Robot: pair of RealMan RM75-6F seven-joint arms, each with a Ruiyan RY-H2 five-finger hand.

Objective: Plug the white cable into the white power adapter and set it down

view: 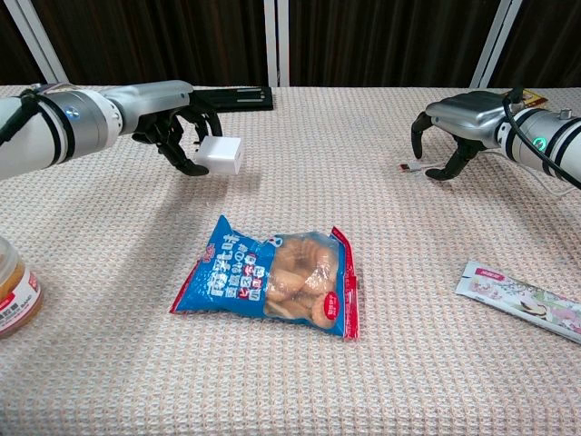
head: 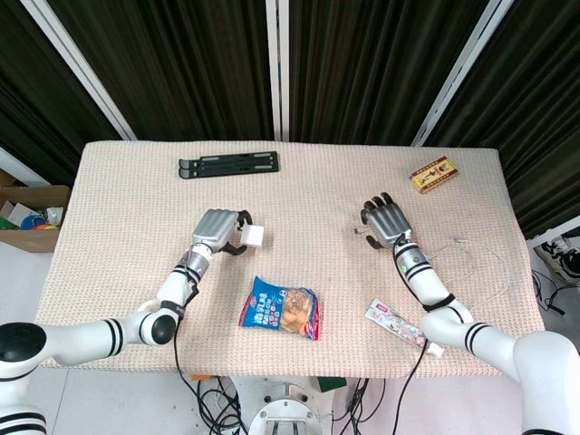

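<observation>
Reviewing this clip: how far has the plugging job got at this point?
Early stage. Done: the left hand has the adapter lifted off the table. In hand: the right hand is arched over the cable plug end, fingertips at the plug; whether it is gripped I cannot tell. Left: bring the two together, insert the plug, and set it down.

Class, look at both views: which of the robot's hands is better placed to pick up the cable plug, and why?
Right. The right hand hovers over the white cable plug with fingers apart, while the left hand already holds the white power adapter.
</observation>
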